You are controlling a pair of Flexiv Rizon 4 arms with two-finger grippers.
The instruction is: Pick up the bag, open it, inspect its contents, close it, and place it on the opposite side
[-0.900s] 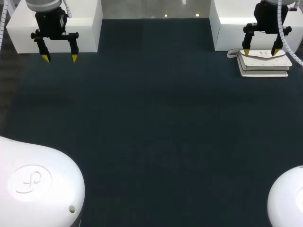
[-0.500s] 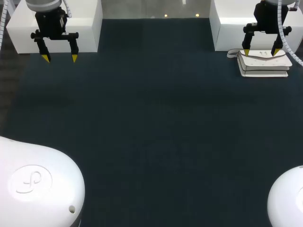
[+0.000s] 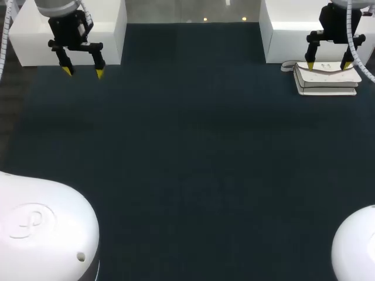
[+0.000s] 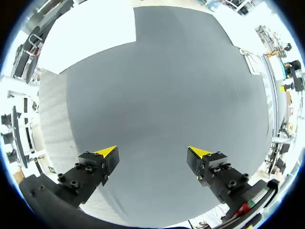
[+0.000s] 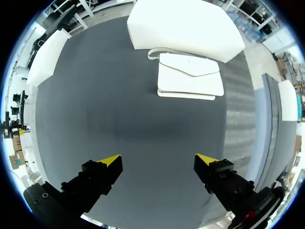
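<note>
White bag (image 3: pixel 326 79) lies flat at the far right; right gripper (image 3: pixel 329 65), wide open, hangs by it and should move toward its right side; left gripper (image 3: pixel 82 71) wide open, far left

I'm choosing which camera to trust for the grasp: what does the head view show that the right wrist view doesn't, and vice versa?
Head view only: the left hand, open, clearly seen over the far left corner of the mat. Right wrist view only: the whole flap of the bag, uncovered, ahead of the right hand. Both: the bag lying flat and closed beside a white block, and the right hand open.
</note>
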